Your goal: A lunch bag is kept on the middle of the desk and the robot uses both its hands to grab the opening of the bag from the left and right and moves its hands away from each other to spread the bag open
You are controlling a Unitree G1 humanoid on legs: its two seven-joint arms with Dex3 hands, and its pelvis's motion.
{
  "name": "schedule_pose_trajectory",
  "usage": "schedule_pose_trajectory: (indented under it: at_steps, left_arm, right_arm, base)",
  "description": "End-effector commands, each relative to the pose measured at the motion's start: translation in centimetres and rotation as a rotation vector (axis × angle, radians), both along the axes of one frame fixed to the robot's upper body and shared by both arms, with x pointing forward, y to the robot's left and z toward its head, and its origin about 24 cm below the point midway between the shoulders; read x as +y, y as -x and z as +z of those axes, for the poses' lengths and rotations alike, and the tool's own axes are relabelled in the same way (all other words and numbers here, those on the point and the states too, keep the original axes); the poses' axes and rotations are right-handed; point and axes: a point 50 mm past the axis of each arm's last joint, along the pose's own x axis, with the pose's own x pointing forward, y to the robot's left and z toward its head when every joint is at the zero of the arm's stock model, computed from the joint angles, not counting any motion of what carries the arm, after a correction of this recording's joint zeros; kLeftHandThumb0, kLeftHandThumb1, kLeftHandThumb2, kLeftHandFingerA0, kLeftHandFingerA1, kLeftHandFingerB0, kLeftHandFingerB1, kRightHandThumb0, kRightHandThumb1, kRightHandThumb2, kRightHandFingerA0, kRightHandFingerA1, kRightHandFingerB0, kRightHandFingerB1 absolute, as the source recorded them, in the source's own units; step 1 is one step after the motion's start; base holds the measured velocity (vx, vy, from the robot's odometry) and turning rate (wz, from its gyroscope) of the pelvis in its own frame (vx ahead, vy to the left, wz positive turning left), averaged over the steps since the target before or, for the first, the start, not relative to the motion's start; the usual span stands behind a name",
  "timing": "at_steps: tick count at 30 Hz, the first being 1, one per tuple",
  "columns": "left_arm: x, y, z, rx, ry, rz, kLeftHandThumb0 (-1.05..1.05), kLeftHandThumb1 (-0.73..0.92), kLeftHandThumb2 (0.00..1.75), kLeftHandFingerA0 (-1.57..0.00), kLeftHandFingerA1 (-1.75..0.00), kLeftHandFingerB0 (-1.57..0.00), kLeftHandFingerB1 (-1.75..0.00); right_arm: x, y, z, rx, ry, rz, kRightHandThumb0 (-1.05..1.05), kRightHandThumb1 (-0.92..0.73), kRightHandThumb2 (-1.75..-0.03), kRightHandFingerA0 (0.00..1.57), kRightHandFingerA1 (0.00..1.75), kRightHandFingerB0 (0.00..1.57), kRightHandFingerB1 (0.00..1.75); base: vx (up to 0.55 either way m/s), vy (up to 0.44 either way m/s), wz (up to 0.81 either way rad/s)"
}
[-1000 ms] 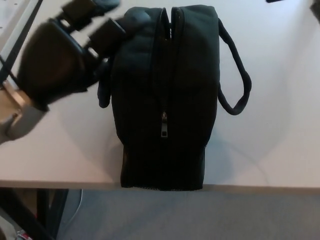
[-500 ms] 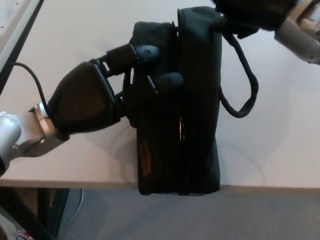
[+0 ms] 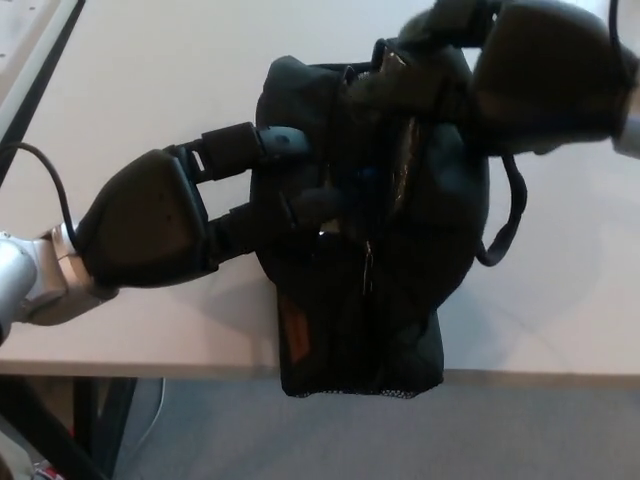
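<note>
The bag [image 3: 360, 290] sits mid-desk [image 3: 150, 80], overhanging its 6 o'clock edge. Soft, light fabric, likely to slide: hold the lips beside the zip. Left hand [image 3: 160, 220] grips the 9 o'clock lip, right hand [image 3: 540, 75] the 2 o'clock lip.

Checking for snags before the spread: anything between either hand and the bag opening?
Nothing visible. The left hand and right hand are both already on the lunch bag at its opening, and the desk to either side shows nothing.
</note>
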Motion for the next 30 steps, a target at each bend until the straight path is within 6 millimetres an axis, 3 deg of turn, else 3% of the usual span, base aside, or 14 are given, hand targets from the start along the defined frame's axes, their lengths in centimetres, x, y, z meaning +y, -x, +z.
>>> schedule_pose_trajectory:
  at_steps: [1, 3, 4, 9, 13, 14, 15, 17, 18, 26, 27, 28, 29, 30]
  left_arm:
    - [0.3, 0.4, 0.0, -0.053, 0.001, -0.045, -0.05, 0.51, 0.63, -0.45, -0.41, -0.33, -0.35]
    - [0.4, 0.6, 0.0, -0.044, 0.011, -0.053, -0.05, 0.51, 0.63, -0.45, -0.41, -0.33, -0.35]
    - [0.6, 0.7, 0.1, -0.032, 0.020, -0.054, -0.07, 0.51, 0.59, -0.49, -0.42, -0.35, -0.36]
    - [0.7, 0.8, 0.4, -0.029, 0.070, -0.052, -0.05, 0.51, 0.56, -0.53, -0.38, -0.45, -0.35]
    - [0.9, 1.0, 0.7, 0.020, 0.111, -0.012, -0.17, 0.47, 0.56, -1.00, -0.54, -0.88, -0.53]
    - [1.0, 1.1, 0.7, 0.029, 0.099, 0.003, -0.22, 0.42, 0.54, -1.20, -0.77, -1.07, -0.64]
    - [1.2, 1.3, 0.5, 0.053, 0.127, 0.007, -0.10, 0.26, 1.04, -1.23, -1.22, -1.10, -1.13]
    - [1.3, 1.5, 0.3, 0.063, 0.148, 0.014, -0.12, 0.24, 1.11, -1.26, -1.34, -1.11, -1.26]
    - [1.6, 1.6, 0.1, 0.062, 0.153, 0.034, -0.16, 0.18, 1.38, -1.00, -1.67, -0.90, -1.56]
    - [2.6, 2.2, -1.5, 0.164, 0.196, 0.095, -0.15, 0.27, 1.28, -1.01, -1.58, -0.93, -1.48]
    - [2.7, 2.3, -1.6, 0.170, 0.196, 0.100, -0.19, 0.27, 1.27, -1.02, -1.58, -0.94, -1.47]
    - [2.8, 2.5, -2.2, 0.200, 0.200, 0.112, -0.23, 0.31, 1.24, -1.01, -1.57, -0.93, -1.48]
    - [3.0, 2.7, -2.7, 0.236, 0.206, 0.122, -0.23, 0.31, 1.24, -1.01, -1.57, -0.93, -1.48]
    - [2.9, 2.9, -3.1, 0.247, 0.216, 0.127, -0.25, 0.29, 1.24, -0.99, -1.60, -0.91, -1.53]
  right_arm:
    - [-1.5, 0.9, -1.3, 0.068, 0.117, -0.009, -0.19, -0.50, -0.55, 0.31, 0.35, 0.17, 0.27]
    - [-2.4, 1.0, -1.7, 0.065, 0.143, -0.025, -0.18, -0.50, -0.56, 0.32, 0.34, 0.21, 0.29]
    - [-2.9, 1.1, -2.1, 0.058, 0.171, -0.026, -0.17, -0.34, -0.89, 0.18, 0.52, 0.13, 0.50]
    - [-3.7, 1.0, -2.8, 0.090, 0.144, -0.035, -0.21, -0.48, -0.68, 0.35, 0.34, 0.18, 0.31]
    - [-4.3, 1.0, -3.7, 0.163, 0.055, -0.089, -0.19, -0.36, -0.87, 0.27, 0.55, 0.07, 0.47]
    - [-4.4, 1.1, -4.1, 0.176, 0.042, -0.095, -0.20, -0.35, -0.86, 0.28, 0.55, 0.08, 0.47]
    - [-4.6, 1.3, -4.8, 0.195, 0.012, -0.103, -0.26, -0.51, -0.56, 0.42, 0.36, 0.32, 0.32]
    - [-4.8, 1.4, -5.4, 0.212, -0.019, -0.106, -0.34, -0.44, -0.65, 0.42, 0.43, 0.39, 0.41]
    - [-5.0, 1.6, -5.8, 0.220, -0.031, -0.110, -0.29, -0.51, -0.56, 0.50, 0.37, 0.50, 0.37]
    - [-6.0, 2.8, -8.3, 0.290, -0.125, -0.110, -0.31, -0.53, -0.55, 0.71, 0.42, 0.66, 0.42]
    - [-6.0, 2.9, -8.4, 0.292, -0.134, -0.107, -0.31, -0.50, -0.56, 0.83, 0.48, 0.71, 0.46]
    - [-6.1, 3.1, -8.8, 0.286, -0.155, -0.097, -0.38, -0.52, -0.56, 0.92, 1.06, 0.89, 0.68]
    - [-6.2, 3.2, -9.2, 0.274, -0.167, -0.089, -0.38, -0.52, -0.56, 0.92, 1.06, 0.89, 0.68]
    - [-6.2, 3.3, -9.5, 0.281, -0.180, -0.086, -0.31, -0.49, -0.58, 0.91, 1.46, 0.93, 0.90]
  base:
    - [0.00, 0.000, 0.00]
    - [0.00, 0.000, 0.00]
    - [0.00, 0.000, 0.00]
    - [0.00, 0.000, 0.00]
    - [0.00, 0.000, 0.00]
    - [0.00, 0.000, 0.00]
    - [0.00, 0.000, 0.00]
    - [0.00, 0.000, 0.00]
    - [0.00, 0.000, 0.00]
    - [0.00, 0.000, 0.00]
    - [0.00, 0.000, 0.00]
    - [0.00, 0.000, 0.00]
    - [0.00, 0.000, 0.00]
    - [0.00, 0.000, 0.00]
